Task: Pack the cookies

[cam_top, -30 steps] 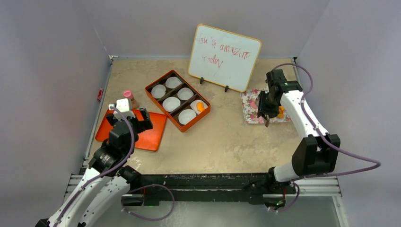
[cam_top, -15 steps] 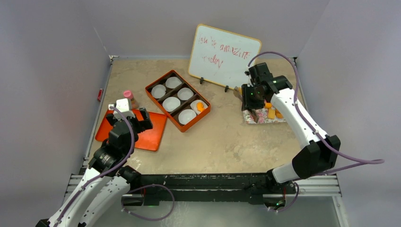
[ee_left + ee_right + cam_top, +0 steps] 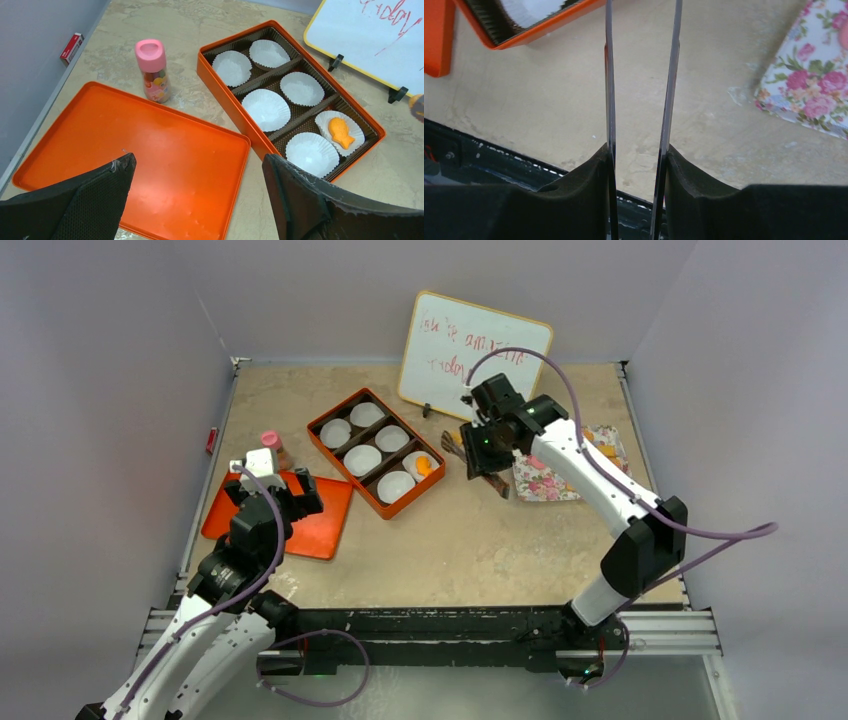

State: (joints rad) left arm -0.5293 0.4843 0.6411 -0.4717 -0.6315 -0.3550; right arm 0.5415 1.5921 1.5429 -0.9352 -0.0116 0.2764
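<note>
I log one orange fish-shaped cookie (image 3: 340, 133) in the orange divided tin's (image 3: 225, 105) lower-right paper cup (image 3: 324, 121), five cups unfilled, more cookies (image 3: 606, 451) on the floral plate (image 3: 545, 483) centre-right; left gripper (image 3: 197, 161) agape, right gripper (image 3: 636, 155) pinching metal tongs (image 3: 610, 100).

An orange box (image 3: 225, 102) with dark brown lining holds white paper cups (image 3: 266, 107) and one orange cookie (image 3: 341, 132). The tray (image 3: 150, 150) is orange, the bottle (image 3: 152, 70) pink-capped. Red writing marks the whiteboard (image 3: 440, 350); pink roses and green leaves pattern the white plate (image 3: 814, 85); the tongs (image 3: 610, 100) are silvery.
</note>
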